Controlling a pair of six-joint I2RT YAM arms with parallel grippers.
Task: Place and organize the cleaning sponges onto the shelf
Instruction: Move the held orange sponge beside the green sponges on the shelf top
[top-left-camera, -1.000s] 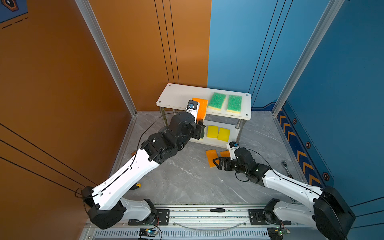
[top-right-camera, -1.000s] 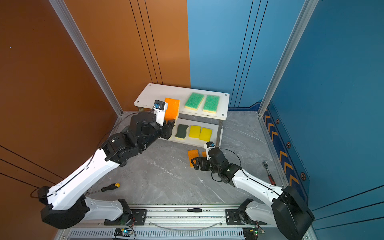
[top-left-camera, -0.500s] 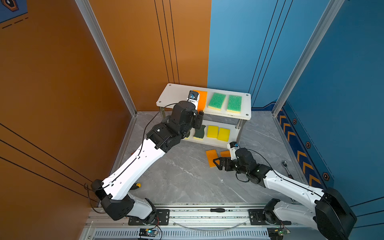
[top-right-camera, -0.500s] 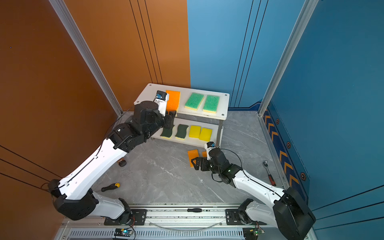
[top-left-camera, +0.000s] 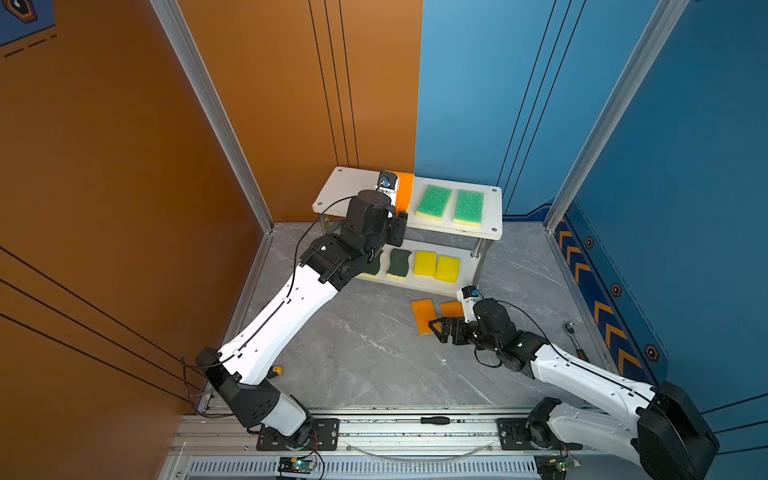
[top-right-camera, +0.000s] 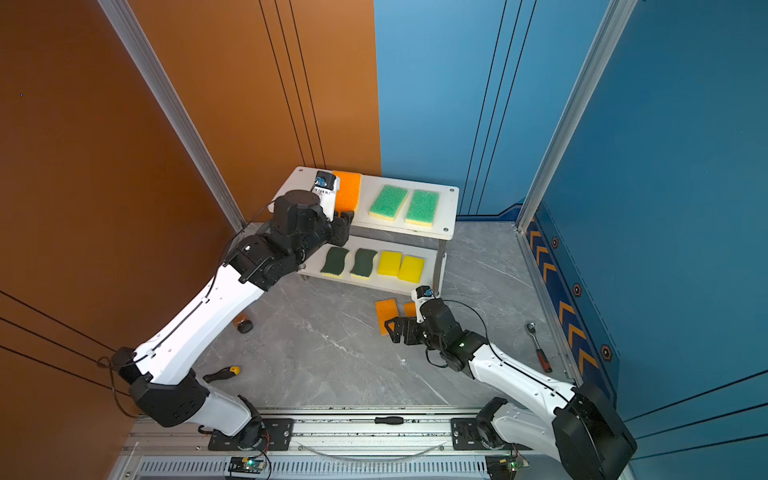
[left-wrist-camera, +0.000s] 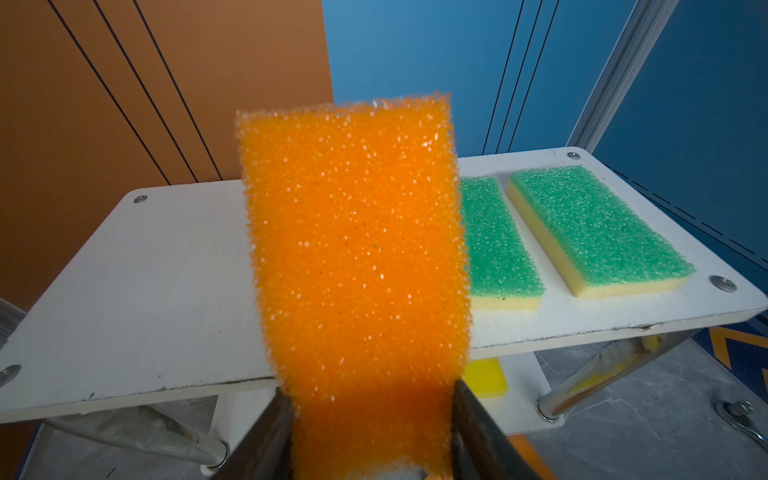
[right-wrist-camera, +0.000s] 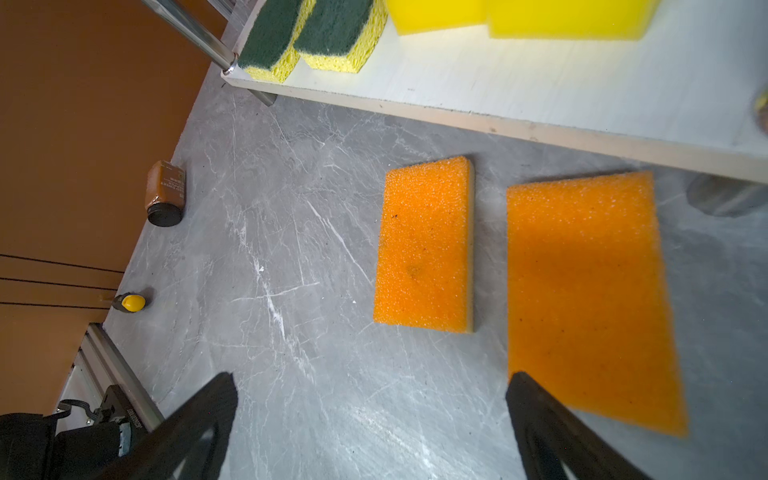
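Pinches the orange-topped sponge (left-wrist-camera: 353, 249) by one end in the left gripper (left-wrist-camera: 370, 415), long axis straight out from the jaws over the shelf (left-wrist-camera: 145, 270) top board, right gripper (right-wrist-camera: 370, 380) spread above two loose orange sponges (right-wrist-camera: 424, 245).

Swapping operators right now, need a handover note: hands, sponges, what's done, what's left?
Left hand: shut on an orange sponge, held over the shelf's top board, not yet released.
Right hand: open, empty, above the floor by two orange sponges.
Done: two light-green sponges on the top board; two dark-green sponges and two yellow sponges on the lower board.
Left: set down the held one, then shelve the two on the floor.
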